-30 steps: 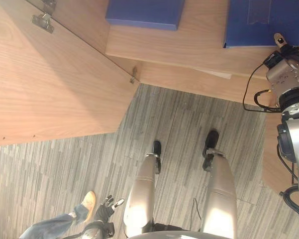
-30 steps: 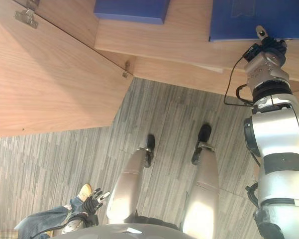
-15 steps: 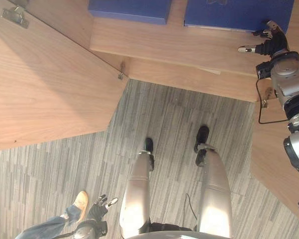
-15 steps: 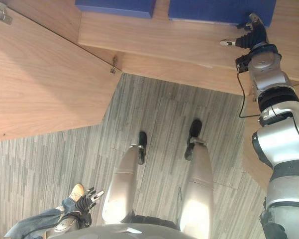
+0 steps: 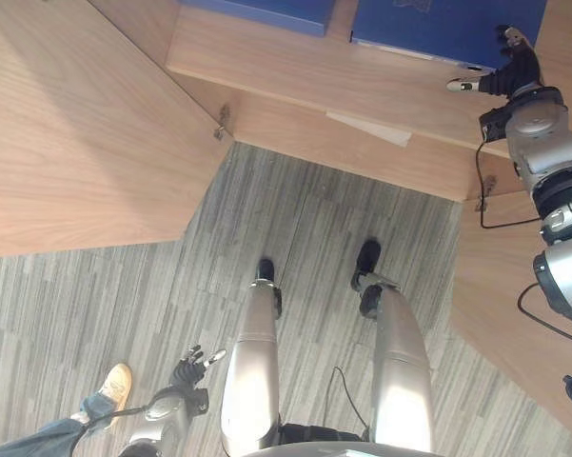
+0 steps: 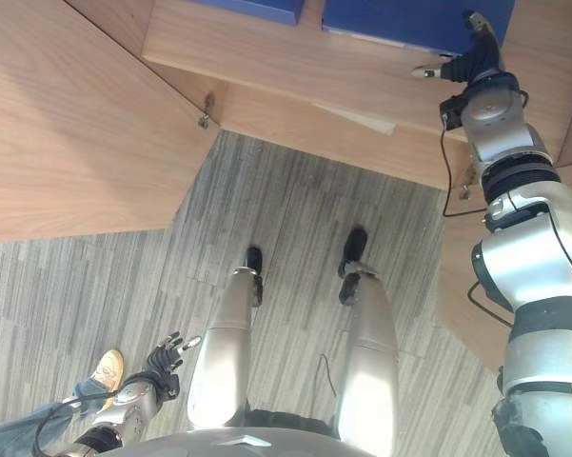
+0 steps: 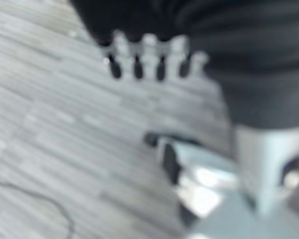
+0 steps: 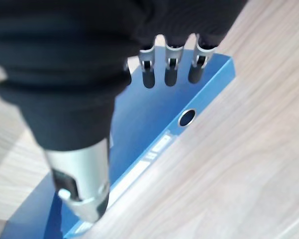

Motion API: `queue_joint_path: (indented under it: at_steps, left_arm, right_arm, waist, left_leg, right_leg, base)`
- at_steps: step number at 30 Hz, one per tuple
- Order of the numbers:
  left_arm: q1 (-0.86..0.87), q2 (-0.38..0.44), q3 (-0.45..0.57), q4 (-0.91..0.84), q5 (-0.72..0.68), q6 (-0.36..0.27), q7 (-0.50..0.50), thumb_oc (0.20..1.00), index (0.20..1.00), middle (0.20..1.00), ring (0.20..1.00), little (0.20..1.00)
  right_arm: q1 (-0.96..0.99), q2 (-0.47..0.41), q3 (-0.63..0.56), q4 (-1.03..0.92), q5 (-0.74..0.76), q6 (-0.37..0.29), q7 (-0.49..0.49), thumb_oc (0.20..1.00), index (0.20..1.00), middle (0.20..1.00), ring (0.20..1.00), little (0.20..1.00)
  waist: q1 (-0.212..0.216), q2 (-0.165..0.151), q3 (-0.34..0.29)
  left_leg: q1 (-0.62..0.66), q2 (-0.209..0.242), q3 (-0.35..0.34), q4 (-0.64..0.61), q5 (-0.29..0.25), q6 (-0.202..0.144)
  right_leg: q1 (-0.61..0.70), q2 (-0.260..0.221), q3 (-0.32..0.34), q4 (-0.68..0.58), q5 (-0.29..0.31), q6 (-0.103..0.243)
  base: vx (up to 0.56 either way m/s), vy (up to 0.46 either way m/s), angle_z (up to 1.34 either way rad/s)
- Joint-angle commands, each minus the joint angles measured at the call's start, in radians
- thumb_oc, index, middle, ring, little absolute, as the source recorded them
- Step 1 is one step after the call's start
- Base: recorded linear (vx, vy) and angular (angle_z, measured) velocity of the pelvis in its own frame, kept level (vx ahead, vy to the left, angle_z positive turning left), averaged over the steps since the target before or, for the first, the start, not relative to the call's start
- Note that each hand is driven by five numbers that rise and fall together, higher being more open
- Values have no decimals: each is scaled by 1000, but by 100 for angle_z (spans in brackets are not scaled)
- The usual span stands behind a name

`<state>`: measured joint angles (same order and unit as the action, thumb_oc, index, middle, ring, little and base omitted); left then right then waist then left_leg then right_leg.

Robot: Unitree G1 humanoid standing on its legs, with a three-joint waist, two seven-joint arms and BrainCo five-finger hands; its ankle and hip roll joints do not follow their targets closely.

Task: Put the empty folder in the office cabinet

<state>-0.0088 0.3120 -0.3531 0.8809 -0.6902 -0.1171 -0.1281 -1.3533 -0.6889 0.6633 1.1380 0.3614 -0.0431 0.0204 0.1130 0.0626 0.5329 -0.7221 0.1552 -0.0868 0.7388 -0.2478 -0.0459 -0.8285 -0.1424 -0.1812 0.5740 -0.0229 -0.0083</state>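
The blue folder [image 5: 428,24] lies on the cabinet shelf [image 5: 305,76], its spine with a round finger hole [image 8: 187,117] facing out. My right hand [image 5: 509,71] is at the folder's near right corner, open. Its straight fingers [image 8: 170,69] reach over the folder's cover and its thumb [image 8: 84,199] stands apart beside the spine. My left hand [image 5: 190,367] hangs low beside my leg, open and holding nothing, with its fingers [image 7: 149,57] above the floor.
A second blue folder [image 5: 266,9] lies on the same shelf just left of the first. The left cabinet door [image 5: 76,124] stands open, and the right door [image 5: 514,314] too. A person's tan shoe [image 5: 114,386] and jeans leg are beside my left hand.
The blue folder has slid left along the shelf, close to the second folder. My right hand went with it and now stands open at its corner. The camera has also shifted.
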Motion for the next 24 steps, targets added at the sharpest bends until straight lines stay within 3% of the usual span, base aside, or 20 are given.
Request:
queue_joint_path:
  at_steps: [1, 11, 21, 22, 24]
  left_arm:
    - [9, 51, -24, 41, 48, -2, 31, 1000, 1000, 1000, 1000, 1000]
    - [-63, 1, -35, 19, 55, -63, 54, 1000, 1000, 1000, 1000, 1000]
    - [-146, -32, -16, 2, 88, -17, 73, 1000, 1000, 1000, 1000, 1000]
    - [-158, -46, -15, 17, 78, -3, 93, 1000, 1000, 1000, 1000, 1000]
    - [-159, -48, -14, 20, 76, -2, 95, 1000, 1000, 1000, 1000, 1000]
  right_arm:
    - [48, -29, -28, -61, -32, -56, -34, 1000, 1000, 1000, 1000, 1000]
    - [221, 20, -74, -179, -16, -142, 8, 1000, 1000, 1000, 1000, 1000]
    - [549, 71, -176, -405, -9, -181, 2, 1000, 1000, 1000, 1000, 1000]
    - [662, 94, -199, -458, -3, -181, -23, 1000, 1000, 1000, 1000, 1000]
    - [673, 97, -202, -464, -9, -181, -25, 1000, 1000, 1000, 1000, 1000]
  waist:
    - [29, -28, -13]
    - [-15, -44, -13]
    - [-91, -86, -14]
    - [-120, -113, -42]
    - [-123, -115, -46]
  left_leg:
    - [6, 6, 41, 70, 44, 27]
    - [161, -11, 96, -27, 12, 32]
    - [420, -30, 169, -199, -40, 41]
    - [473, -54, 195, -255, -40, 49]
    - [480, -56, 197, -260, -44, 50]
  right_leg:
    - [105, -18, 34, 6, -140, -2]
    - [212, -37, 58, -123, -82, 32]
    - [388, -47, 82, -300, 0, 80]
    - [415, -62, 93, -361, 49, 89]
    - [419, -62, 94, -366, 53, 91]
  base:
    - [-73, 37, -4]
    - [-117, 139, -12]
    - [-140, 170, -10]
    - [-201, 145, -10]
    - [-159, 148, -7]
